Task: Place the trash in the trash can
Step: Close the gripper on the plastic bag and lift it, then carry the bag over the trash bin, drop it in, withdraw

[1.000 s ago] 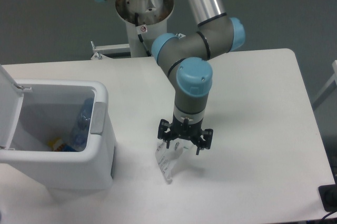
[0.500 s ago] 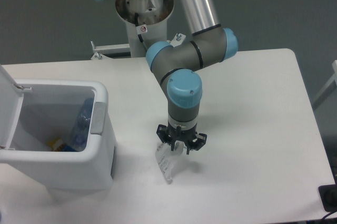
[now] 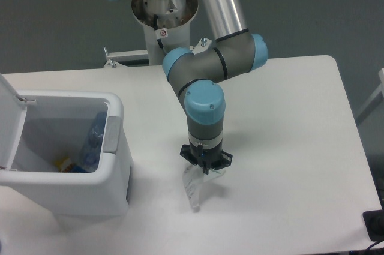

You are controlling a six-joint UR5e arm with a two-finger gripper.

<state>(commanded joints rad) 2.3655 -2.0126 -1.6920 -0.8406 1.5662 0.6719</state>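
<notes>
The crumpled whitish-transparent wrapper (image 3: 193,188) lies on the white table, right of the trash can. My gripper (image 3: 205,165) points straight down with its fingers closed together on the wrapper's upper end. The clear crushed water bottle (image 3: 91,144) stands tilted inside the trash can (image 3: 72,192), a large white bin at the left with its lid (image 3: 9,120) hinged open.
The arm's base (image 3: 163,9) stands at the back edge of the table. The table's right edge (image 3: 354,141) is far from the gripper. A coloured scrap (image 3: 65,164) lies at the bottom of the bin.
My gripper has shifted slightly left and closed its fingers on the wrapper's top. The wrapper has shifted slightly right.
</notes>
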